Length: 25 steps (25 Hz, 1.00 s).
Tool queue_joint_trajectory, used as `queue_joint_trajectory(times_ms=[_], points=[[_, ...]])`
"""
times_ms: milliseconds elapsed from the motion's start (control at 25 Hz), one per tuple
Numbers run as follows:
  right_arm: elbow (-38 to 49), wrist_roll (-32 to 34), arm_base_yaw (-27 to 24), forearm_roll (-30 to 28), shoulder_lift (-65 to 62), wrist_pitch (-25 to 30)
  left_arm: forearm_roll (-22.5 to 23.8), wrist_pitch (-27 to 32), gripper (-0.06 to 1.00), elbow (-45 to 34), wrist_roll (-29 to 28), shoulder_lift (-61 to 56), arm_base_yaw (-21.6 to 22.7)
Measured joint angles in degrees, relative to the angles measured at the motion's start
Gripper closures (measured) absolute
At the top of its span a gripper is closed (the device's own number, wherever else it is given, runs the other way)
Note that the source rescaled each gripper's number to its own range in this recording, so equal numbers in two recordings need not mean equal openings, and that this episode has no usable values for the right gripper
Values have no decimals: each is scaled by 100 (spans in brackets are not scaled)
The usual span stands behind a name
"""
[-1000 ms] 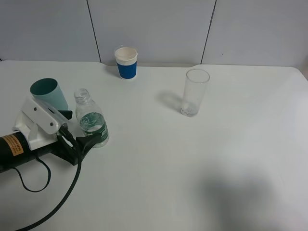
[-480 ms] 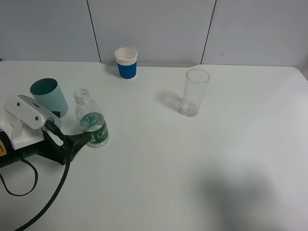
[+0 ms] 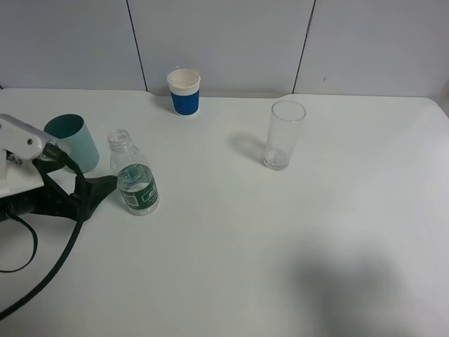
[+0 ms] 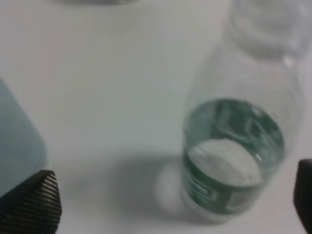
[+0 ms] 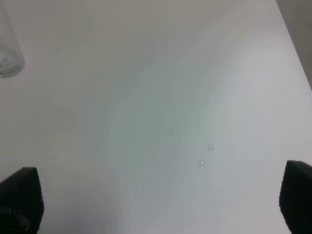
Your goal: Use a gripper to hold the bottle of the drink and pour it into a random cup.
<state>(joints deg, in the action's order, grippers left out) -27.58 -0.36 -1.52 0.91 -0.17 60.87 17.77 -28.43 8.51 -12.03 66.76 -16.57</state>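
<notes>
- The bottle of the drink [image 3: 135, 181] stands upright on the white table [image 3: 280, 239], on the left side. It has no cap on, so it is ready to pour.
- The teal cup [image 3: 72, 140] stands just left of the bottle and a bit farther back. It is close, probably so the pour only needs a short tip.
- The left gripper [image 3: 98, 188] hovers above the table, just left of the bottle. Its black jaws stand wide apart and hold nothing.
- In the left wrist view the bottle [image 4: 234, 146] stands ahead, between the two jaw tips at the edges of the picture. The jaws are wide enough to fit around it.
- The gripper points at the green label, likely because the body there is the best place to grab.
- The blue-and-white paper cup [image 3: 184, 91] is far back, and the tall clear glass [image 3: 284, 135] is off to the right. Both are well apart from the bottle.
- The right gripper [image 5: 161, 204] shows only its two tips, wide apart, over bare table. It holds nothing.
</notes>
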Motion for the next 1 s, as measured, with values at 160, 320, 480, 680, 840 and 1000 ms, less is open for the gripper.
queue_joint_trajectory(times_ms=[160,320,480,680,840,1000], points=[[0,0,0,0,0,0,0,1509,0,547,-305,-682,0],[0,0,0,0,0,0,-43,3000,0,1194,-527,-1244,0],[0,0,0,0,0,0,-246,4395,0,1785,-554,-1724,0],[0,0,0,0,0,0,-407,5990,0,2335,-554,-2226,0],[0,0,0,0,0,0,-415,6891,0,2575,-554,-2594,0],[0,0,0,0,0,0,-420,7600,0,2705,-556,-2978,0]])
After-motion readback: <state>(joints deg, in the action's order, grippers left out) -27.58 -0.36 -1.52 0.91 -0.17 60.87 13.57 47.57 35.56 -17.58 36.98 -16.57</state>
